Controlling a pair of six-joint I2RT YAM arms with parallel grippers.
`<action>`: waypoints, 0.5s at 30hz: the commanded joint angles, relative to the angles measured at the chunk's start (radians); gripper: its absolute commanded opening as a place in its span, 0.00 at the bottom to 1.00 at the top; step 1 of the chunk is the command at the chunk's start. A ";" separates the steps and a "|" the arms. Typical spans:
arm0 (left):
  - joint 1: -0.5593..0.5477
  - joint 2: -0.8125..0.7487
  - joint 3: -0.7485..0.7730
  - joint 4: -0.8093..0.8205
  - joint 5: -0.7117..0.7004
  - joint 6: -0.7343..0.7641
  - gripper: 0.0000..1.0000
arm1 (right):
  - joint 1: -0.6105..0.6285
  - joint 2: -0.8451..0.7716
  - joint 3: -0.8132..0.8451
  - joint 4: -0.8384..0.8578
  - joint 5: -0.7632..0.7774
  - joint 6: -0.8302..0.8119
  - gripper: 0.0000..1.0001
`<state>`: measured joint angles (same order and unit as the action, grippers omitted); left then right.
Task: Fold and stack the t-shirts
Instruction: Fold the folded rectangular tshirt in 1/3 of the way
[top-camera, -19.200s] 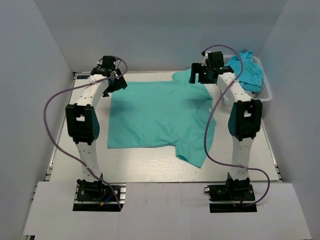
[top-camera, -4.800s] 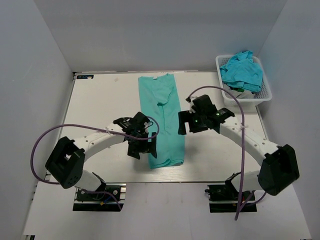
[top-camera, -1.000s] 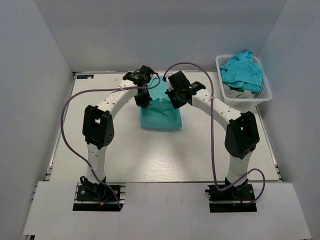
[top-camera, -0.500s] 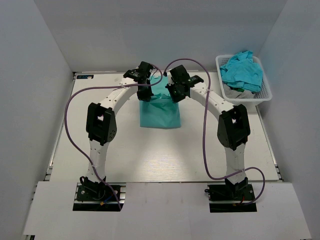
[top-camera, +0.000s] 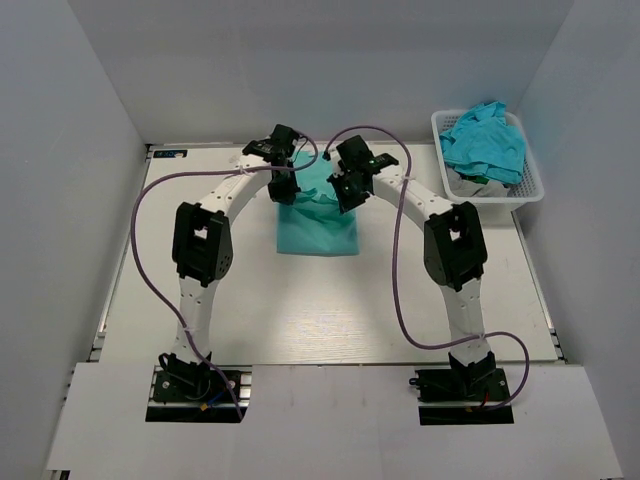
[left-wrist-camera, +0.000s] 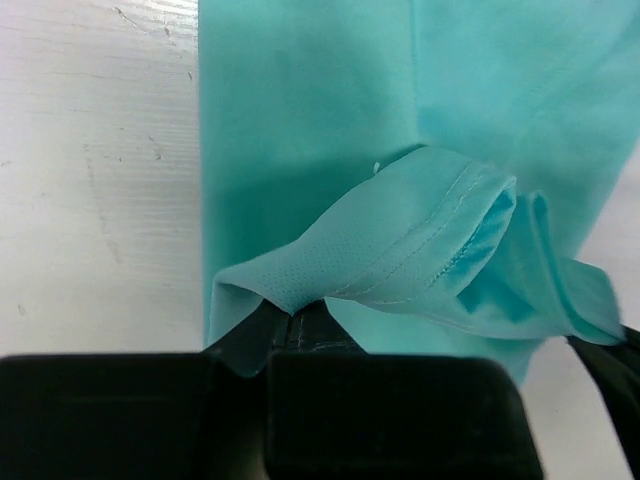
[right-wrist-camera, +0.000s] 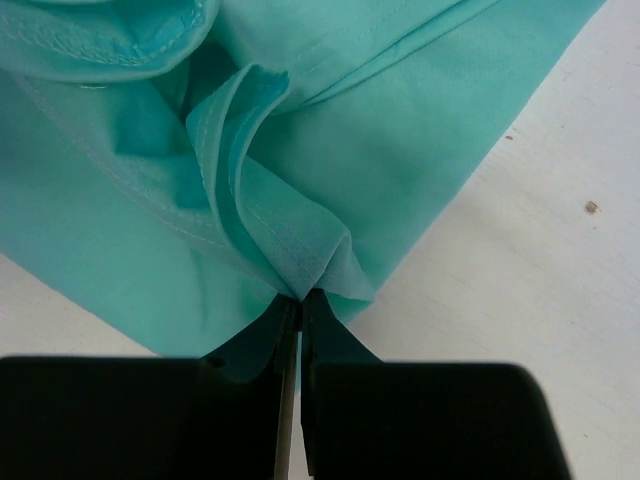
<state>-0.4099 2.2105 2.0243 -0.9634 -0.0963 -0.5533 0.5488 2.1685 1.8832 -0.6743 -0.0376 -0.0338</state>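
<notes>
A teal t-shirt (top-camera: 318, 230) lies folded into a narrow block at the middle of the table's far half. My left gripper (top-camera: 284, 190) is shut on the hemmed edge of the t-shirt (left-wrist-camera: 400, 250) at its left corner, lifted a little over the flat layers. My right gripper (top-camera: 345, 192) is shut on a bunched hem of the same t-shirt (right-wrist-camera: 270, 230) at its right corner. The two grippers stand close together over the shirt's middle. More turquoise t-shirts (top-camera: 487, 145) lie heaped in the basket.
A white lattice basket (top-camera: 530, 188) stands at the table's back right corner. Bare white table (top-camera: 200, 280) lies on both sides of the folded shirt and in front of it. Grey walls close in the left, back and right.
Both grippers have carried the held hem farther toward the table's back, over the folded shirt. The arms have stretched out more.
</notes>
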 joint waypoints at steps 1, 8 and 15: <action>0.014 0.029 0.010 0.018 0.021 0.009 0.00 | -0.023 0.027 0.059 0.033 -0.022 0.017 0.00; 0.045 0.100 0.097 0.003 0.030 -0.026 0.38 | -0.041 0.096 0.129 0.035 0.001 0.077 0.90; 0.091 0.072 0.142 0.017 0.041 -0.027 1.00 | -0.053 0.055 0.200 0.056 0.065 0.101 0.90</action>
<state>-0.3443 2.3615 2.1471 -0.9726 -0.0746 -0.5739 0.5030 2.2944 2.0487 -0.6567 -0.0082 0.0448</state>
